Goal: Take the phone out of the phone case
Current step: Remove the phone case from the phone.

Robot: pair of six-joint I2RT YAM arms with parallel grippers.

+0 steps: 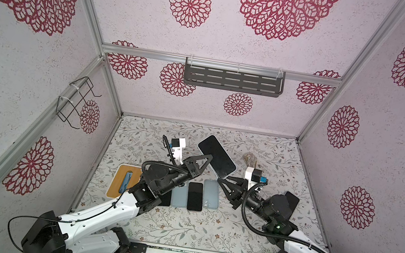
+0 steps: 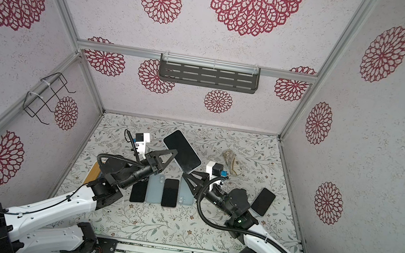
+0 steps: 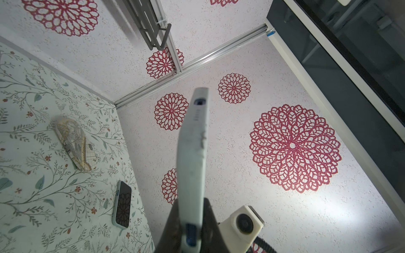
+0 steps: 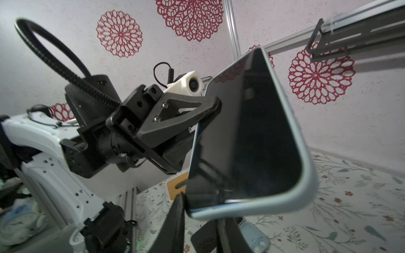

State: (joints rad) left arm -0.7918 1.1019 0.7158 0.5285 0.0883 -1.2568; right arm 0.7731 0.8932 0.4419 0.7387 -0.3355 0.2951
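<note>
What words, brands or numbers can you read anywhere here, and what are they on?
No readable text anywhere.
The phone shows a dark, blank screen.
The patterned pouch has a print too blurred to read.

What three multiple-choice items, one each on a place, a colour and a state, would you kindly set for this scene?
1. Where is the cased phone?
A. Raised above the table
B. Lying flat on it
C. Out of view

2. What colour is its case?
A. Red
B. Black
C. Light blue

3. How is the left gripper?
A. Open, clear of the phone
B. Shut on the phone's edge
C. Out of view

Answers:
1 A: the right wrist view shows the table far beneath it.
2 C: a pale blue rim frames the dark screen.
3 B: it clamps the phone's long edge in both top views.
</note>
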